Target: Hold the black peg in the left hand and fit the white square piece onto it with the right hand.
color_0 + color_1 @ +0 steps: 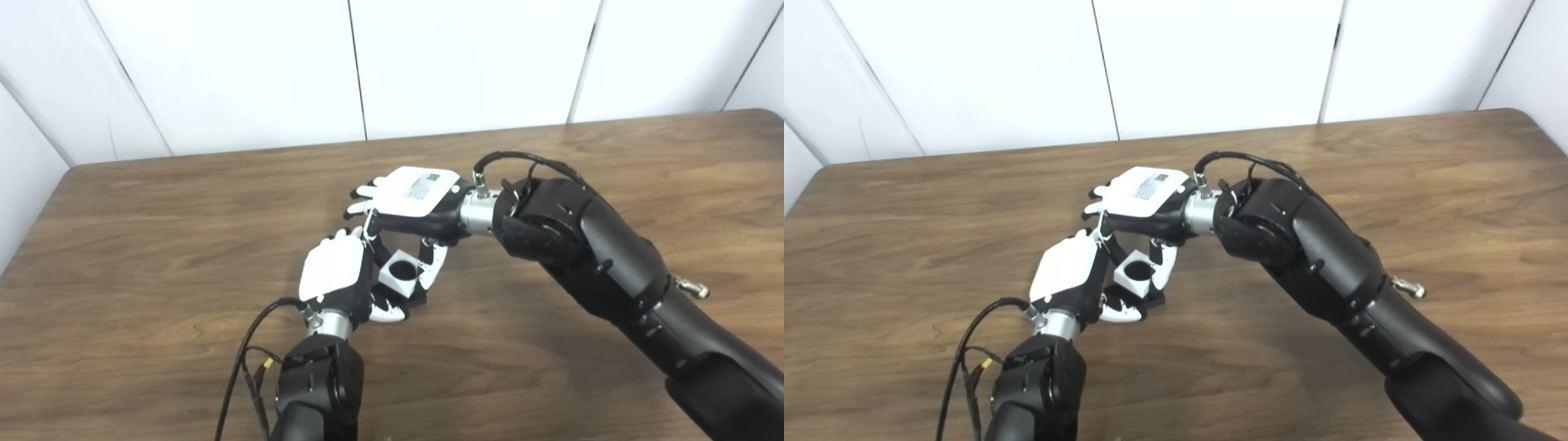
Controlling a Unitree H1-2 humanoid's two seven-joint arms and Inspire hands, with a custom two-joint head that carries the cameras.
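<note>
Left eye view: white square piece [401,275] sits between left hand [334,272] and right hand [416,202], right hand's fingers [432,269] grasping it; left hand's grip cannot be told.

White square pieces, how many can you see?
1. The white square piece, with its round hole, sits between the left robot hand and the right robot hand. Others may be hidden.

The printed label [424,185] on the right hand [416,202] is too blurred to read.
</note>
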